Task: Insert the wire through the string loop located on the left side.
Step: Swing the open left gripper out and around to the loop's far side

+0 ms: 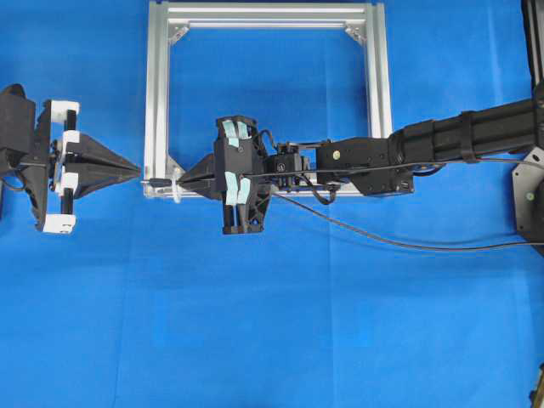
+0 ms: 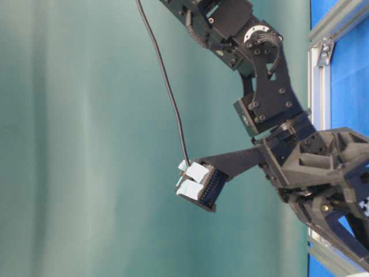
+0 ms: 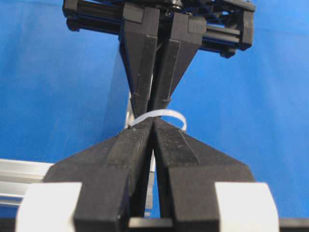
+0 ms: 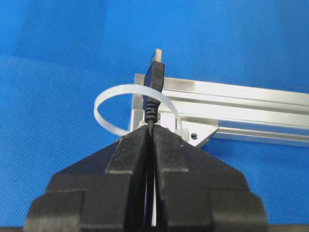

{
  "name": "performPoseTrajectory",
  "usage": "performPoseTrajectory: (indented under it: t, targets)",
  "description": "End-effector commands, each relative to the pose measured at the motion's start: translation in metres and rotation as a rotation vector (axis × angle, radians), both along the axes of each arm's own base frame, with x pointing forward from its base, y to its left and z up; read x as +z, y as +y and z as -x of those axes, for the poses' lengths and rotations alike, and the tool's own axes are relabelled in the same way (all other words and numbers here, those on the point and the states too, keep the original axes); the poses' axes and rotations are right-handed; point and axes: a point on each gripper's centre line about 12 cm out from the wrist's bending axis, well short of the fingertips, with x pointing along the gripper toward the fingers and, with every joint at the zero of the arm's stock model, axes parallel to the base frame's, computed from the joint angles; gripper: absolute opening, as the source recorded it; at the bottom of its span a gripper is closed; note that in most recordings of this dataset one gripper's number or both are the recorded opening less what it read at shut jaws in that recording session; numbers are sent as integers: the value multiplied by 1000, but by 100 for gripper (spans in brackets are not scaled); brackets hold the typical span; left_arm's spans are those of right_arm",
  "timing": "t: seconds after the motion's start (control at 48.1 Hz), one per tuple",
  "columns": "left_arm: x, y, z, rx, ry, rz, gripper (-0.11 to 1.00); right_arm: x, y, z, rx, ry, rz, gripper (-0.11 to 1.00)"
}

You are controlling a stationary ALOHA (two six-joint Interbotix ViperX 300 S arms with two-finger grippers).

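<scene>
My right gripper is shut on the thin black wire just behind its plug. The plug pokes leftward through the white string loop, which stands at the front left corner of the silver frame. From overhead, the plug lies left of the loop, with the right gripper right behind it. My left gripper is shut and empty, its tips a short gap left of the plug. In the left wrist view the left gripper faces the loop.
The square aluminium frame lies on the blue cloth at top centre. The wire's slack trails right across the cloth under the right arm. In the table-level view the wire hangs down to the taped gripper body.
</scene>
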Motion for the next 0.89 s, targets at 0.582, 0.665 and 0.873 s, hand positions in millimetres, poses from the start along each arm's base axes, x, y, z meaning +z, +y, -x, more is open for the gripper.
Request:
performPoseTrajectory:
  t: [0.582, 0.665, 0.873]
  targets:
    - [4, 1, -8, 2, -11, -5, 61, 17, 1, -5, 3, -43, 1, 0]
    - [3, 1, -8, 1, -3, -5, 82, 15, 1, -4, 3, -38, 1, 0]
    - [1, 1, -8, 2, 14, -6, 90, 16, 1, -5, 3, -41, 1, 0]
